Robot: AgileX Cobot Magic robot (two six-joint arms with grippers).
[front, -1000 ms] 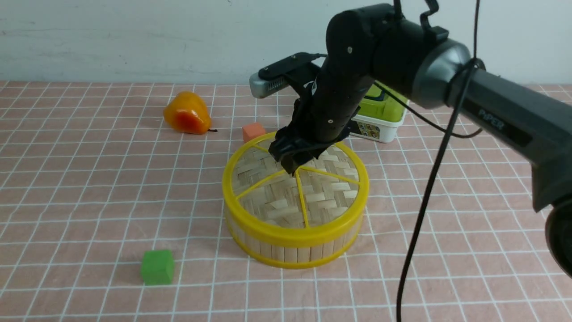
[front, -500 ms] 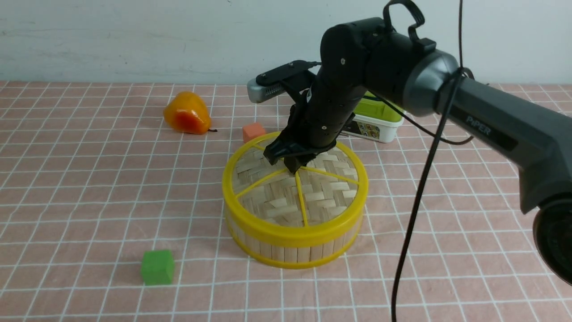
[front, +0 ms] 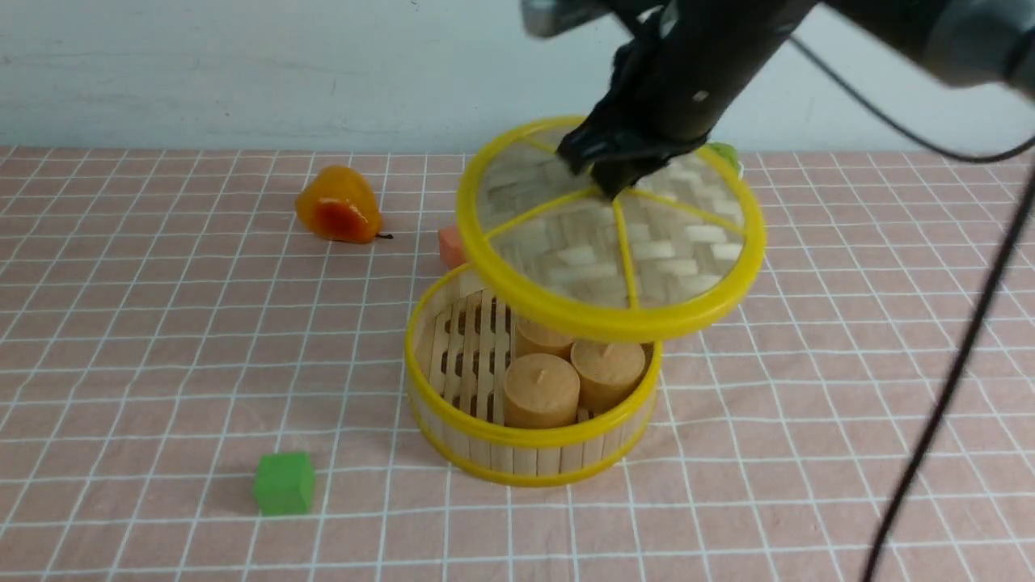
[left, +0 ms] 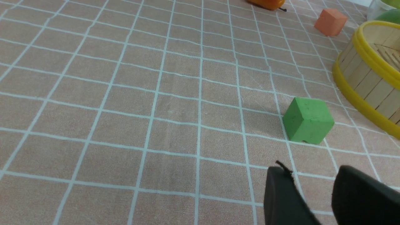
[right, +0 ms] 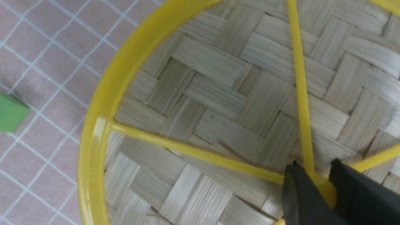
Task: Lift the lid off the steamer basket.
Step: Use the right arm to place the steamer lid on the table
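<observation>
Lid (front: 687, 267) hanging clear above steamer basket (front: 525, 436), overlapping its far right side in front view. Basket sitting open on table. Right gripper (right: 315, 168), nearer arm, closing narrowly on central knob (right: 326, 190); left gripper's fingers (left: 278, 187) standing parted, empty.

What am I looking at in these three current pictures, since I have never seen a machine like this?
It is a two-armed robot. The front view looks forward from between its arms; each wrist view comes from a camera on one arm. The right gripper grips the woven lid by its central knob, above the round steamer basket, where three brown pieces show. The left gripper is open and holds nothing. On the table also lie a green block and an orange fruit-like object.
</observation>
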